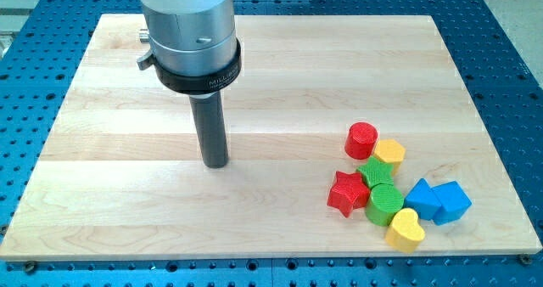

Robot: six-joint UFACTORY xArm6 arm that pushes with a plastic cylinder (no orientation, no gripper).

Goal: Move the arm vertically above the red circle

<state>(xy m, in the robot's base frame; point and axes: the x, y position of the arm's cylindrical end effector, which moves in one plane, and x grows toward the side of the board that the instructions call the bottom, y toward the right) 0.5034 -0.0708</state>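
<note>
My tip (215, 163) is resting on the tabletop (271, 75), well left of the red circle (361, 140), which is standing at the back edge of the clustered blocks at the view's right. No gripper is fitted, so nothing is being held.

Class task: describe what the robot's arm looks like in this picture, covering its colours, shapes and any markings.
The arm ends in a wide, silver-grey metal cylinder with a small screw hole in its side. Below it sits a black ring with small white lettering, too small to read in full, and a grey tab sticking out at the view's left. From the ring hangs a straight, dark grey round rod, ending in my tip. No cables show.
</note>
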